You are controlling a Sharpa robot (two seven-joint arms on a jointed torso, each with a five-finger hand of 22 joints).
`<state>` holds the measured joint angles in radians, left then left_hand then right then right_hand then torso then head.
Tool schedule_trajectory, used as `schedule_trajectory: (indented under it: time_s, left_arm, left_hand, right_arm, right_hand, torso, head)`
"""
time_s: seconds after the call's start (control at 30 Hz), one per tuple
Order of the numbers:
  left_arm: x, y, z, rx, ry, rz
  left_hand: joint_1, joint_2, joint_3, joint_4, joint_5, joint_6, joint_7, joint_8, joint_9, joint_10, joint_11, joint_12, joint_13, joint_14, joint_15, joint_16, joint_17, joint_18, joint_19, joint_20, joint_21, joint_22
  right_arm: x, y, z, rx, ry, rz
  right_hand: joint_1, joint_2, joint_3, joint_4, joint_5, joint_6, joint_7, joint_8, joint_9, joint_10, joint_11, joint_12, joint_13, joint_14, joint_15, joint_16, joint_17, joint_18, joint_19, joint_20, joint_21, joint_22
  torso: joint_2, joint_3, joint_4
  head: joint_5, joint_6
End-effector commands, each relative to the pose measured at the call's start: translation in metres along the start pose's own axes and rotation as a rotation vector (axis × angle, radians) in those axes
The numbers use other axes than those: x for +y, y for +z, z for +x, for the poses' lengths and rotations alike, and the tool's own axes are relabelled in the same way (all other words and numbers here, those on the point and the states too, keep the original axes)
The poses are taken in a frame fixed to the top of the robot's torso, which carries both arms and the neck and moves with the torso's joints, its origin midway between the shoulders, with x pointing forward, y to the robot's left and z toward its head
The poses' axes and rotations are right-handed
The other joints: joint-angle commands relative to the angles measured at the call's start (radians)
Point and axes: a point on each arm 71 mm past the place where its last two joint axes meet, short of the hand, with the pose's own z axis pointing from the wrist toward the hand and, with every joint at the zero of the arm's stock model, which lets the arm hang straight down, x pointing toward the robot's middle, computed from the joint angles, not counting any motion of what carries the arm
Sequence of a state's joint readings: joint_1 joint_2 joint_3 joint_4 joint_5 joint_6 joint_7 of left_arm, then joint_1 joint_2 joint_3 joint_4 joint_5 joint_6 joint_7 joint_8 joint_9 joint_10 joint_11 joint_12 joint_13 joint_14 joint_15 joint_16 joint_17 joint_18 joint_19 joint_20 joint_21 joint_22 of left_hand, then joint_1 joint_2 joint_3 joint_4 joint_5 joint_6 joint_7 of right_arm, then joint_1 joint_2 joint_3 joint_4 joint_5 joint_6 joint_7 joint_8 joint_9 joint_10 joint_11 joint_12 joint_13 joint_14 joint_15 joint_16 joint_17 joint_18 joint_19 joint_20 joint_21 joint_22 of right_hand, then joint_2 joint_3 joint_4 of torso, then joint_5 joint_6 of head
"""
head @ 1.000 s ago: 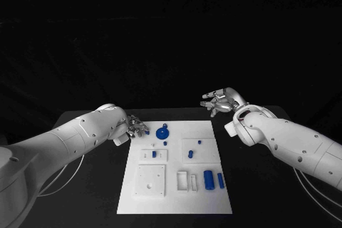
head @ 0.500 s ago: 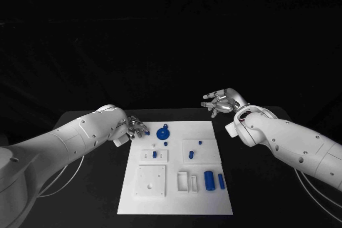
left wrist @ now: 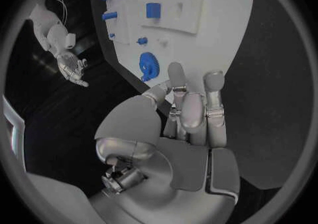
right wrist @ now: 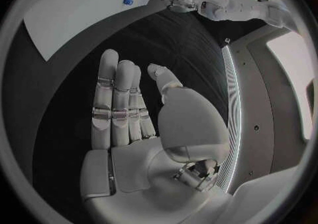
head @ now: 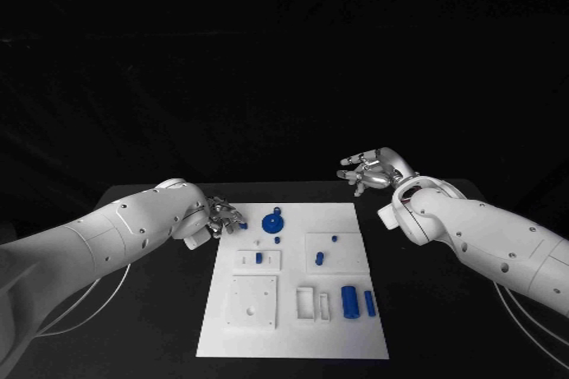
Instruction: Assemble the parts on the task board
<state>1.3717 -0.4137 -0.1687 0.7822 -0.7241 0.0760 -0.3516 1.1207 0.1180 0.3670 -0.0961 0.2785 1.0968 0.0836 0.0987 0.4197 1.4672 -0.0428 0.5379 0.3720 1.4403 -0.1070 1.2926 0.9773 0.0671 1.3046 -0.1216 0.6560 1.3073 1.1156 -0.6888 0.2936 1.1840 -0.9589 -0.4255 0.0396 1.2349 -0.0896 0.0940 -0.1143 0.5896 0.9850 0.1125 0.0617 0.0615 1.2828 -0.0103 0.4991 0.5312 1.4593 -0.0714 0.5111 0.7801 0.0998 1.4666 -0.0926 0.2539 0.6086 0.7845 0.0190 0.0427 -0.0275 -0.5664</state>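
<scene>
L hand (head: 220, 216) holds small blue part (head: 243, 225) at task board (head: 297, 338) edge; R hand (head: 370, 172) spread, holding nothing; no readable writing

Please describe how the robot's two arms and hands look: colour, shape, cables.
Both arms, left arm and right arm, have smooth white rounded shells dotted with small dark screw holes. Thin pale cables hang beneath them. The left hand and right hand are silver metal, with segmented fingers and rounded palms.

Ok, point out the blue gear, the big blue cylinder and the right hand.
blue gear (head: 271, 224), head view, on its round face.
big blue cylinder (head: 350, 301), head view, on its side, mid-length.
right hand (right wrist: 132, 115), right wrist view, on the palm.
</scene>
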Motion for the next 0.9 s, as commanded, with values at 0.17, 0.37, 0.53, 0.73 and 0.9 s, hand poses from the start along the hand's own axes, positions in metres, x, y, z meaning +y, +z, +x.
schedule_trajectory:
  time_s: [0.17, 0.37, 0.53, 0.73, 0.9]
  left_arm:
    - [-0.007, -0.012, -0.005, -0.02, -0.06, 0.025]
    - [-0.012, -0.02, -0.006, -0.015, -0.056, 0.042]
    - [-0.012, -0.028, -0.006, -0.027, -0.033, 0.051]
    - [-0.005, -0.04, -0.003, -0.039, -0.001, 0.058]
    - [-0.001, -0.048, 0.004, -0.038, 0.029, 0.065]
  left_hand:
    - [-0.001, -0.01, 0.076, -0.072, 0.011, 0.052, -0.047, 0.0, 0.012, 0.04, -0.009, 0.0, -0.003, 0.007, 0.0, 0.002, -0.001, 0.009, 0.007, 0.003, 0.002, 0.03]
    - [-0.004, -0.015, 0.077, -0.074, 0.025, 0.057, -0.049, 0.0, 0.018, 0.041, -0.01, 0.003, -0.005, 0.008, 0.0, 0.003, 0.0, 0.009, 0.007, 0.003, 0.003, 0.03]
    - [-0.007, -0.018, 0.077, -0.073, 0.028, 0.06, -0.049, 0.0, 0.022, 0.042, -0.01, 0.004, -0.007, 0.008, 0.0, 0.004, 0.001, 0.009, 0.007, 0.004, 0.003, 0.03]
    - [-0.006, -0.021, 0.077, -0.073, 0.029, 0.063, -0.051, -0.001, 0.025, 0.042, -0.01, 0.007, -0.008, 0.009, 0.001, 0.006, 0.001, 0.011, 0.008, 0.006, 0.005, 0.03]
    - [-0.006, -0.023, 0.077, -0.072, 0.03, 0.066, -0.051, -0.001, 0.026, 0.043, -0.011, 0.01, -0.009, 0.009, 0.001, 0.006, 0.0, 0.012, 0.009, 0.007, 0.007, 0.03]
  right_arm:
    - [-0.001, 0.0, -0.001, 0.01, 0.006, -0.001]
    - [-0.002, 0.0, -0.001, 0.01, 0.019, 0.007]
    - [-0.004, -0.001, -0.001, 0.012, 0.022, 0.013]
    - [-0.009, -0.001, -0.003, 0.011, 0.019, 0.024]
    - [-0.011, -0.002, -0.005, 0.009, 0.017, 0.03]
  right_hand:
    - [0.009, -0.002, 0.0, 0.005, 0.005, -0.008, 0.001, -0.002, -0.001, -0.007, 0.002, -0.001, -0.001, -0.003, 0.003, -0.004, -0.001, -0.004, 0.035, 0.006, 0.001, -0.001]
    - [0.009, -0.002, 0.0, 0.005, 0.005, -0.008, 0.001, -0.002, -0.001, -0.007, 0.002, -0.001, -0.001, -0.003, 0.003, -0.004, -0.001, -0.004, 0.035, 0.006, 0.001, -0.001]
    - [0.008, -0.001, -0.002, 0.008, 0.006, -0.007, 0.0, -0.001, -0.001, -0.004, 0.001, 0.001, 0.0, -0.001, 0.003, -0.002, -0.001, -0.003, 0.036, 0.006, 0.003, -0.002]
    - [0.008, 0.0, -0.002, 0.01, 0.009, -0.006, 0.0, -0.001, -0.001, -0.005, 0.001, 0.002, 0.001, -0.001, 0.002, -0.002, 0.0, -0.003, 0.036, 0.005, 0.005, -0.002]
    - [0.008, -0.001, -0.001, 0.01, 0.009, -0.007, 0.0, -0.002, -0.001, -0.005, 0.002, 0.002, 0.001, -0.002, 0.002, -0.002, 0.0, -0.004, 0.035, 0.005, 0.006, -0.002]
  torso:
    - [-0.001, -0.0018, 0.0027]
    - [-0.009, -0.004, 0.0096]
    - [-0.014, -0.005, 0.0145]
    - [-0.018, -0.0061, 0.0199]
    - [-0.019, -0.0075, 0.023]
  head:
    - [0.01, 0.001]
    - [0.02, 0.0]
    - [0.022, -0.006]
    - [0.018, -0.012]
    - [0.016, -0.016]
